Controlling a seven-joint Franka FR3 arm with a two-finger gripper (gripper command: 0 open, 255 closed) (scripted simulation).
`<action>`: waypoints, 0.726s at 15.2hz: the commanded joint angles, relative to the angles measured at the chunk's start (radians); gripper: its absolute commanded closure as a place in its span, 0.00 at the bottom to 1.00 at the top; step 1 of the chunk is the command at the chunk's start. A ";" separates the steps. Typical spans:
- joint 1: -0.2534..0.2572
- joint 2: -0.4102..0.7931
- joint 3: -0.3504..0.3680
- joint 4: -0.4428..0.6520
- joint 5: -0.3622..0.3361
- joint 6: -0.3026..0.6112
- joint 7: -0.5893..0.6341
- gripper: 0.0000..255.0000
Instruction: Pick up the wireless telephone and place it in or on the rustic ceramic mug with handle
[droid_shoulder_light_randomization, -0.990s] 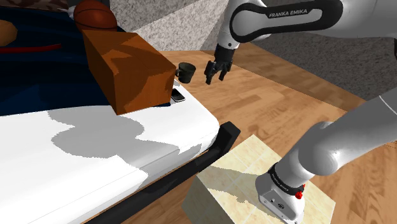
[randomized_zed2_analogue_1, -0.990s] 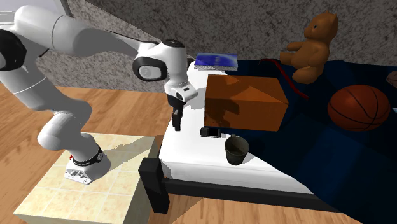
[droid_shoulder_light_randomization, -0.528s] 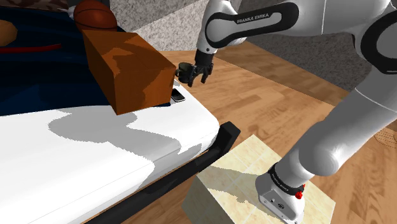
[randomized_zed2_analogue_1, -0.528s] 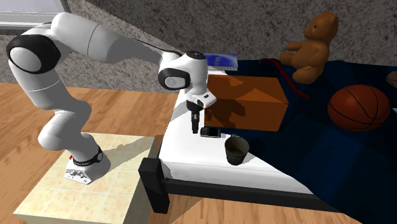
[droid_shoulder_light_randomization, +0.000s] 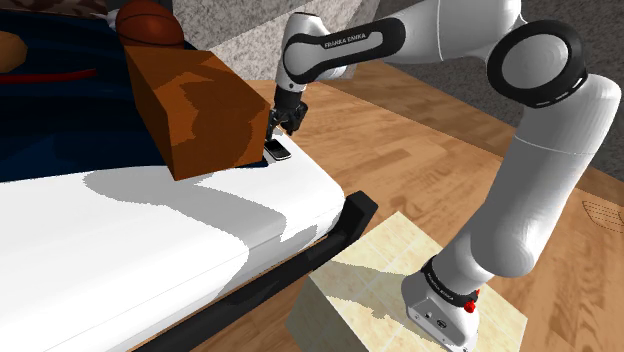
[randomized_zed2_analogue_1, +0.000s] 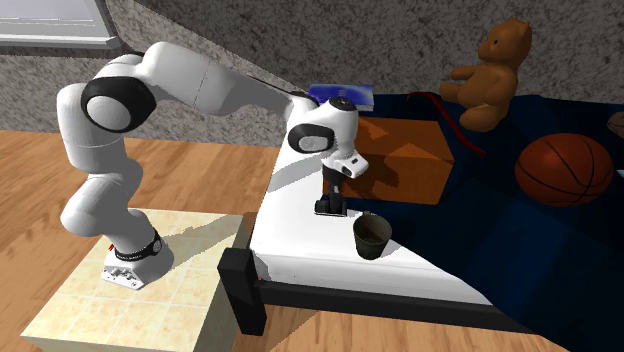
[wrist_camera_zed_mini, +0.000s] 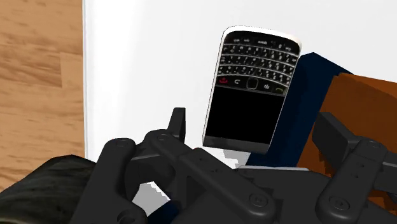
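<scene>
Pincer (droid_shoulder_light_randomization: 281, 125) spread over telephone (wrist_camera_zed_mini: 251, 89) on bed (droid_shoulder_light_randomization: 150, 230).

Telephone (wrist_camera_zed_mini: 251, 89): glossy black screen, silvery rim. Floor (wrist_camera_zed_mini: 38, 83): wood planks with visible grain; bed (wrist_camera_zed_mini: 146, 63) top smooth, plain white. Claw (wrist_camera_zed_mini: 253, 130): matt black.

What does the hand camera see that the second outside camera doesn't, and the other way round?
Wrist view's extras: the tiny keys and black screen of the phone, up close. Second exterior view's extras: the teddy bear, the orange ball, the dark mug and the arm's stand. Both share the phone, the brown box and the white bed.
</scene>
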 joint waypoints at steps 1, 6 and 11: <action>0.003 0.029 0.002 0.017 0.000 0.011 0.000 0.00; 0.006 0.058 0.001 -0.012 -0.003 0.069 0.002 0.00; 0.008 0.068 0.001 -0.020 -0.003 0.087 0.003 0.00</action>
